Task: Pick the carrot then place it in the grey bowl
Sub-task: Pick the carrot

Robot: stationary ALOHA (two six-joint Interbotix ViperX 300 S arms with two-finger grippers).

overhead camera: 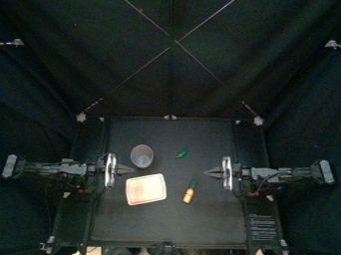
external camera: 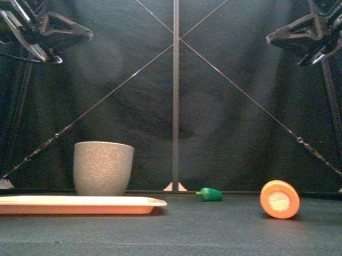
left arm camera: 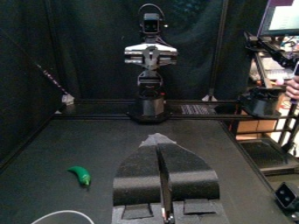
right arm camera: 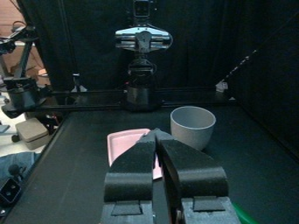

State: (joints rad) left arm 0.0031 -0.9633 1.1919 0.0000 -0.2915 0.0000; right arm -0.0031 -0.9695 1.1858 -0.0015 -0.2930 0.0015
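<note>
Toy carrot [external camera: 278,199], foremost on the table [overhead camera: 213,214], lies right of the pink tray [external camera: 80,205] and well apart from the grey speckled cup [external camera: 103,167]. Probably light, rigid, smooth plastic; best pinched across its thick middle. Left gripper [left arm camera: 160,140] and right gripper [right arm camera: 160,133] hover at either side, clenched, both empty.

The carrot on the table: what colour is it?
Orange; the carrot shows best in the front view.

Left arm [overhead camera: 54,167] reaches in from left, raised high. Left gripper [left arm camera: 160,144] jaws pressed together. Right arm [overhead camera: 286,173] does same from right; right gripper [right arm camera: 156,136] jaws together too.
</note>
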